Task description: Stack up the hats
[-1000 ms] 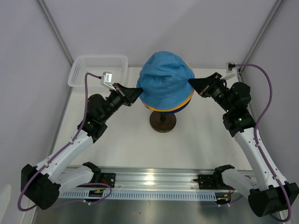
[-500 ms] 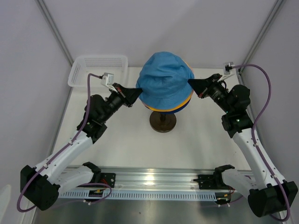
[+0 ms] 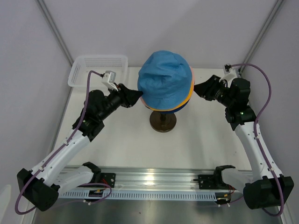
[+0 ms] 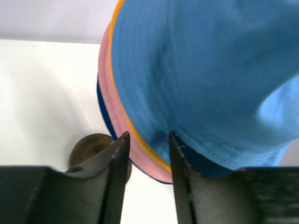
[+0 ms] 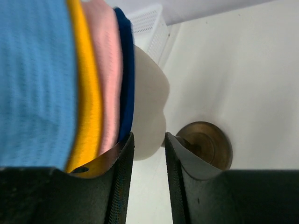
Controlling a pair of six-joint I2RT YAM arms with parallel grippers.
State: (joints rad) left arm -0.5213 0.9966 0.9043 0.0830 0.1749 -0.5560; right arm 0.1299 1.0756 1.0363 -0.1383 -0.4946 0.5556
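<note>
Four hats sit stacked on the cream mannequin head (image 5: 147,102). The light blue hat (image 3: 166,84) is on top, and below it show the brims of the yellow-orange hat (image 5: 86,88), the pink hat (image 5: 105,70) and the dark blue hat (image 5: 125,70). My left gripper (image 3: 139,96) is open at the stack's left brim; in the left wrist view the pink brim (image 4: 117,116) shows just past its parted fingertips. At the stack's right side my right gripper (image 3: 196,88) is also open, with nothing between its fingers.
The mannequin head stands on a dark round base (image 3: 162,122) in the middle of the white table. A white mesh basket (image 3: 96,67) stands at the back left, behind my left arm. Grey walls close in the table on both sides.
Both grippers were shut on the light blue hat's brim, stretching it sideways. They have opened and drawn back slightly, and the brim has dropped round onto the stack.
</note>
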